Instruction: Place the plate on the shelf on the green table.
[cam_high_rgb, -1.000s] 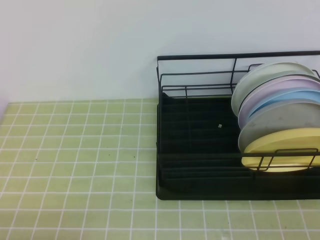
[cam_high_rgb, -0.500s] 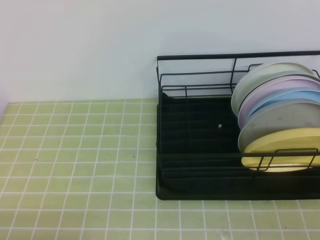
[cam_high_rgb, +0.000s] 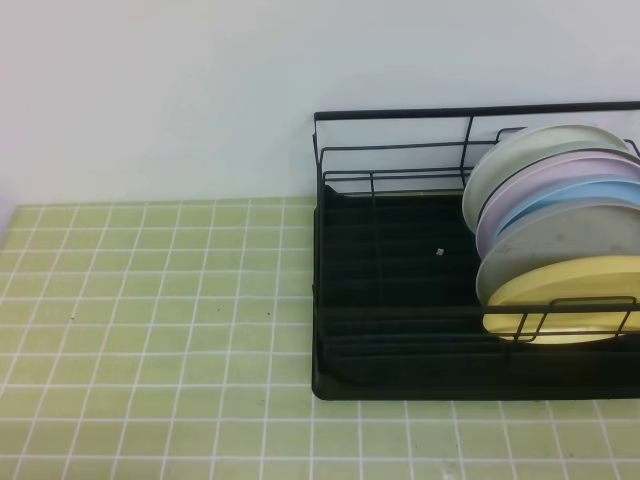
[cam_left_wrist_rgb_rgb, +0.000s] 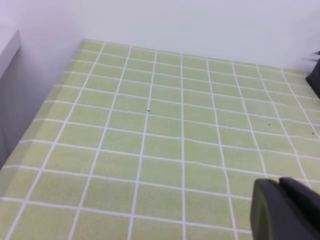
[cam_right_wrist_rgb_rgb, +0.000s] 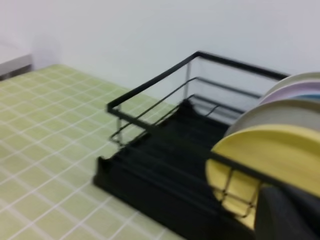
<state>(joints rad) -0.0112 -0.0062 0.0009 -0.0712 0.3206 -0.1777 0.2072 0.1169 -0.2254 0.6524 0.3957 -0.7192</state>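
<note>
At right of the high view, the plate (cam_high_rgb: 562, 300) stood frontmost in the shelf (cam_high_rgb: 400, 300) on the green table (cam_high_rgb: 150, 340). Left gripper (cam_left_wrist_rgb_rgb: 287, 210) and right gripper (cam_right_wrist_rgb_rgb: 287, 215) touched nothing; opening couldn't be told.

Pale-yellow plate (cam_high_rgb: 560, 300) — black shelf (cam_high_rgb: 390, 330) — green-tiled table (cam_high_rgb: 150, 330).
</note>
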